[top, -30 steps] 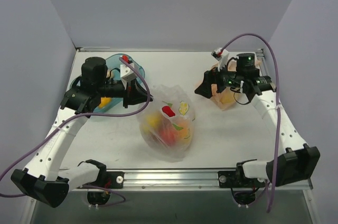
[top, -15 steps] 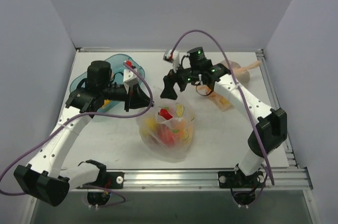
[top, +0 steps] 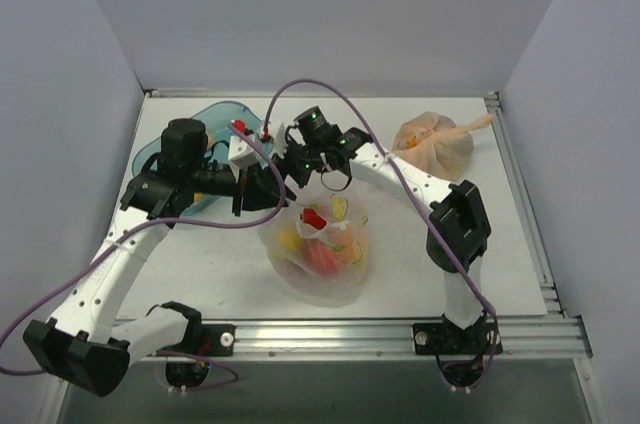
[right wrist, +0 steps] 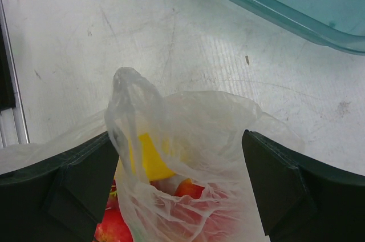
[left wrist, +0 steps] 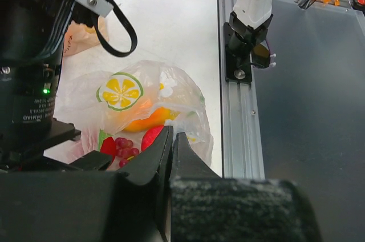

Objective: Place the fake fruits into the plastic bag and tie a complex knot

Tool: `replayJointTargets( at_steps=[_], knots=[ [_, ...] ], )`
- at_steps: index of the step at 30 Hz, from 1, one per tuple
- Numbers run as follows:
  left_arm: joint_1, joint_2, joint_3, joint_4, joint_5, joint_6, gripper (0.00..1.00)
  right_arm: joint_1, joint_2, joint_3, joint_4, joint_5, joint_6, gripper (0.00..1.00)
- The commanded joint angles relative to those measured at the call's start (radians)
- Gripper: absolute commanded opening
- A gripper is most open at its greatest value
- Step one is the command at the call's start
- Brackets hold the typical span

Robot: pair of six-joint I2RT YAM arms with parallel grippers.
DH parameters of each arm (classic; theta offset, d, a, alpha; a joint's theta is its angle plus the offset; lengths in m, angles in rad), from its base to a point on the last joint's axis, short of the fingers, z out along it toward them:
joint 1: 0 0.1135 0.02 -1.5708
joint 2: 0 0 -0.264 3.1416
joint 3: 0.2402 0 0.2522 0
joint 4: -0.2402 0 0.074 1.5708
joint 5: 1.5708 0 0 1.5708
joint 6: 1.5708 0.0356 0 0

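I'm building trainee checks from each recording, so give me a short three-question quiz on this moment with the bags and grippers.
1. True or false: the right gripper is open, with the clear bag's loose top between its fingers.
2. Where is the orange bag? A in the left gripper; B on the table, back right; C inside the clear bag.
3. Which gripper has its fingers closed together?
Key: 1 true; 2 B; 3 the left.
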Motion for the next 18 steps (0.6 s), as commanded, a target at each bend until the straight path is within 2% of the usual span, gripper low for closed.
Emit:
replayJointTargets(
  at_steps=[1,2,3,6,9,10,14,18],
  knots=[
    [0.007,-0.030,-0.008,0.004,0.044,0.006,0.00,0.012,0.024,0.052,0.006,0.036,-0.032,0.90],
    [0.010,-0.035,-0.014,0.004,0.043,0.005,0.00,0.009,0.025,0.053,0.006,0.038,-0.024,0.81],
    [0.012,-0.040,-0.017,0.004,0.038,0.002,0.00,0.001,0.021,0.055,0.006,0.031,-0.012,0.51],
    [0.027,-0.050,-0.020,0.004,0.017,-0.021,0.00,-0.046,-0.010,0.099,-0.020,0.010,0.103,0.00],
    [0.073,-0.043,-0.009,0.016,-0.014,-0.053,0.00,-0.156,-0.091,0.110,-0.035,-0.062,0.200,0.00],
    [0.090,-0.037,-0.003,0.016,-0.020,-0.061,0.00,-0.157,-0.115,0.110,-0.032,-0.070,0.220,0.00],
    [0.177,-0.012,0.049,0.120,-0.106,-0.162,0.00,-0.307,-0.252,0.038,-0.034,-0.091,0.274,0.00],
    [0.240,0.017,0.118,0.201,-0.195,-0.207,0.00,-0.399,-0.413,-0.048,-0.032,-0.119,0.318,0.00]
  ],
)
